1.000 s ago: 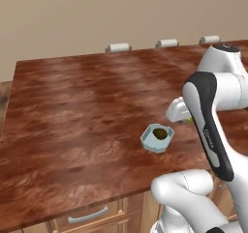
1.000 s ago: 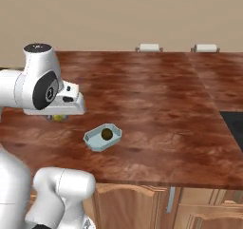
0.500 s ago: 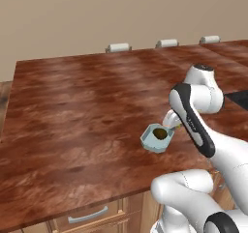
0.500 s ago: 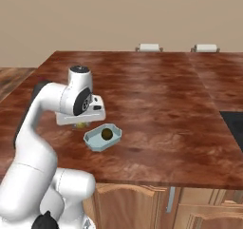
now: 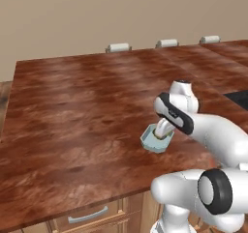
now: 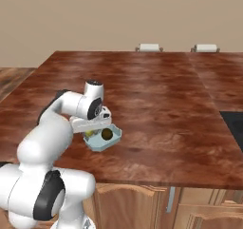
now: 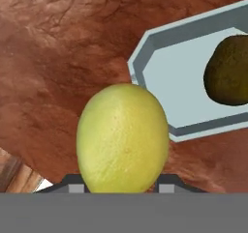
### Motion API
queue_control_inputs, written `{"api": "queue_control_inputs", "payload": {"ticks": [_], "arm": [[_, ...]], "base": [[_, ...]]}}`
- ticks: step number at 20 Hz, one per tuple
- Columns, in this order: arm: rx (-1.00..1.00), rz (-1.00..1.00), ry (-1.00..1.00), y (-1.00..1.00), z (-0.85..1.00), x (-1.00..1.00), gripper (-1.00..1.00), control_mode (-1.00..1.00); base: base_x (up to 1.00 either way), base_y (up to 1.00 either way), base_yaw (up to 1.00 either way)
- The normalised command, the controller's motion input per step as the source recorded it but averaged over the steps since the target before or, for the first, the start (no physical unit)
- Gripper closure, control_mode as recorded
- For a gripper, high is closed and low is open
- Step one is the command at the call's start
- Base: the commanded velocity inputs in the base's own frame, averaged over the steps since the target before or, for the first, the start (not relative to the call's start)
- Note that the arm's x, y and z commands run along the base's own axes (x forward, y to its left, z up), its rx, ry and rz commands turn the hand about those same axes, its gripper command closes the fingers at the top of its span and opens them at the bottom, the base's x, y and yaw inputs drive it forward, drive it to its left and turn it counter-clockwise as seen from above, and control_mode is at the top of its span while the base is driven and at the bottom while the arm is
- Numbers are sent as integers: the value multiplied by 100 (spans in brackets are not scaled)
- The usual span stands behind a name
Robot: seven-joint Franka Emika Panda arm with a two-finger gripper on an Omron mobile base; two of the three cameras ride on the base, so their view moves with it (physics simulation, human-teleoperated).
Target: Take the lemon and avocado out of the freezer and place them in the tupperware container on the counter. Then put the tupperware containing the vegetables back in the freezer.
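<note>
Near the front edge of the counter (image 5: 72, 111), the arm is bent right down over the tupperware container (image 5: 147, 141), that little pale blue tub sitting on the reddish-brown wood. The gripper (image 6: 91, 128) has its jaws clamped on the lemon (image 7: 123, 138), one finger either side of it; in the hand view the yellow-green fruit sits dead centre between the two dark tips at the bottom, and it leaves most of both of them showing. From that camera the lemon hangs over the tub's corner and rim, partly over bare counter, with the tub's floor stretching away past it. The avocado (image 7: 228, 70) is already lying inside the tub, a dark brown-olive lump on the pale blue floor, apart from the lemon. In the right base view you can see the same thing from the side: a bit of yellow (image 6: 88, 133) peeking out under the hand at the left end of the tub, and the avocado (image 6: 107, 134) just beside it toward the right, in the container (image 6: 113, 140). I can't tell whether the lemon is touching the tub's floor or is just above it. The left base view has the hand covering part of the tub. At the far edge of the counter, a few pale chair backs (image 5: 118, 48) poke up.
</note>
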Motion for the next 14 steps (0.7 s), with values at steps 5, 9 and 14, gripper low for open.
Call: {"api": "queue_control_inputs", "payload": {"ticks": [5,9,14], "arm": [[0,9,6,0,-55,35,100,-100],[0,2,5,-1,-37,34,100,-100],[0,0,2,0,-35,33,100,-100]], "base": [[0,0,0],[0,0,0],[0,0,0]]}}
